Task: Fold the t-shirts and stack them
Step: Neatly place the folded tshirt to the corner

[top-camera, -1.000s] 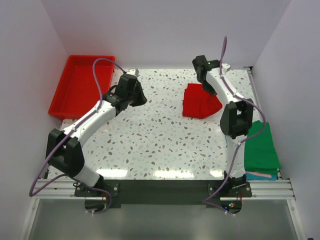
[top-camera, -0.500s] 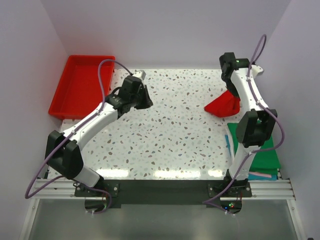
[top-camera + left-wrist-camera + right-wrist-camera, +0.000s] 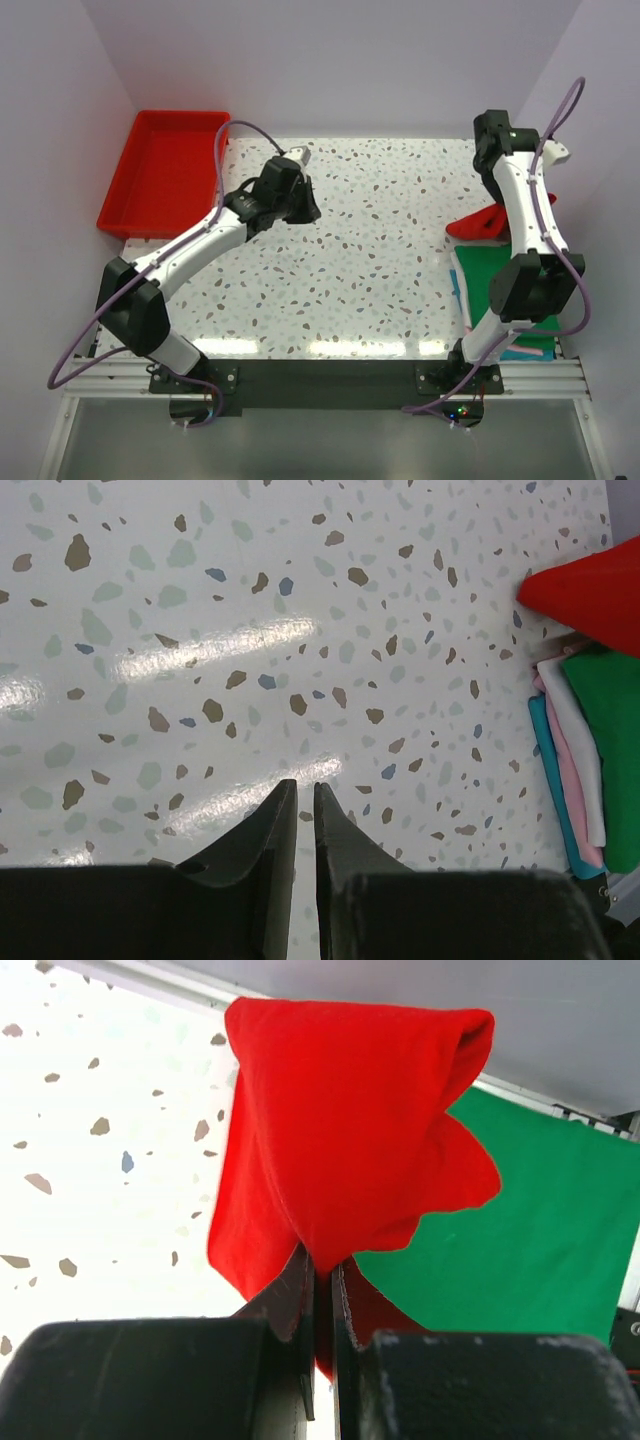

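The right fingers [image 3: 285, 1308] pinch the bunched red t-shirt [image 3: 340, 1130], dangling by the folded green t-shirt [image 3: 540, 1230] — the left fingers [image 3: 265, 852], nearly pressed together, hover empty over the counter [image 3: 200, 600].

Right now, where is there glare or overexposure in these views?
Left wrist: two glare streaks on the table, speckles otherwise sharp. Right wrist: table washed nearly white at left, the red t-shirt crisp. Top external: bright reflection bands along the table's near edge.

No legible text (none anywhere)
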### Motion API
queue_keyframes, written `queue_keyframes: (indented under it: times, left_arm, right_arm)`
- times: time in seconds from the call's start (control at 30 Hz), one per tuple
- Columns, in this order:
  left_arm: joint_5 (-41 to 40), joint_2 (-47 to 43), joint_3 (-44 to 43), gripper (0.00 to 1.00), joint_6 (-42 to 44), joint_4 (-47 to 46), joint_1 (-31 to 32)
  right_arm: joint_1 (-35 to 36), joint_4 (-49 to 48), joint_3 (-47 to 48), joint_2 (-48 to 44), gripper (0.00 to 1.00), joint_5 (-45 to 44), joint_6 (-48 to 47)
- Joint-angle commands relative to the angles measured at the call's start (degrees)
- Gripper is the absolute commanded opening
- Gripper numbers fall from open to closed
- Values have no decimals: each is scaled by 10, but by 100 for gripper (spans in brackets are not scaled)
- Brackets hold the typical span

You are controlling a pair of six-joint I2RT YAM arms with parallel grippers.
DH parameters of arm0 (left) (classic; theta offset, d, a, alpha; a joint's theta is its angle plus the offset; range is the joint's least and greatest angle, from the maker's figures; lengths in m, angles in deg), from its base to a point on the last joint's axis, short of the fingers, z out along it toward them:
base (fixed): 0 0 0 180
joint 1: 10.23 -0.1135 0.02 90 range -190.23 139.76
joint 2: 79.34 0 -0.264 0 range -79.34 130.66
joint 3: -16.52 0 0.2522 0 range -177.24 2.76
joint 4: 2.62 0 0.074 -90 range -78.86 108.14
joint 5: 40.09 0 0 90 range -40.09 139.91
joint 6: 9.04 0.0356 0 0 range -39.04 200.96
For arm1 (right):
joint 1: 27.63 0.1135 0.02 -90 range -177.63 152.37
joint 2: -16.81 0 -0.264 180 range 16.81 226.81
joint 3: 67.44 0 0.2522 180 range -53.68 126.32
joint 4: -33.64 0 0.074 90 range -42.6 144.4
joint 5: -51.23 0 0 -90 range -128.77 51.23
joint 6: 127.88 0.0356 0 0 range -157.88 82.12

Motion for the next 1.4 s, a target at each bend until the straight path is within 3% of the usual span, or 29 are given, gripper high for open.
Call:
queue_keyframes:
  times: [0.0,0.2,0.77,0.97,1.07,1.1,1.13,1.17,1.23,1.27,1.37]
  left_arm:
    - [-7,8,-26,17,1,-1,14]
    - [-7,21,-38,17,-1,4,27]
    - [-32,31,-56,17,-7,13,57]
    - [-41,30,-52,17,-11,13,73]
    - [-44,27,-43,18,-11,12,82]
    - [-44,24,-38,18,-11,11,84]
    - [-44,19,-28,19,-10,6,87]
    - [-43,16,-21,20,-9,3,91]
    - [-40,4,6,23,-5,-13,95]
    - [-38,0,16,24,-6,-19,96]
    - [-26,-10,57,25,-15,-53,97]
  right_arm:
    - [-17,133,2,-54,0,-43,-13]
    - [-26,100,-4,-81,0,-46,-59]
    - [-32,119,9,-159,0,-46,-109]
    - [-32,127,-33,-195,0,-41,-104]
    - [-32,128,-101,-235,0,-18,-91]
    - [-32,127,-152,-251,4,-4,-89]
    - [-32,127,-180,-290,19,11,-87]
    - [-32,123,-236,-315,59,45,-89]
    - [-32,111,-280,-406,95,78,-123]
    - [-32,106,-294,-438,99,81,-132]
    - [-32,52,-309,-580,99,108,-208]
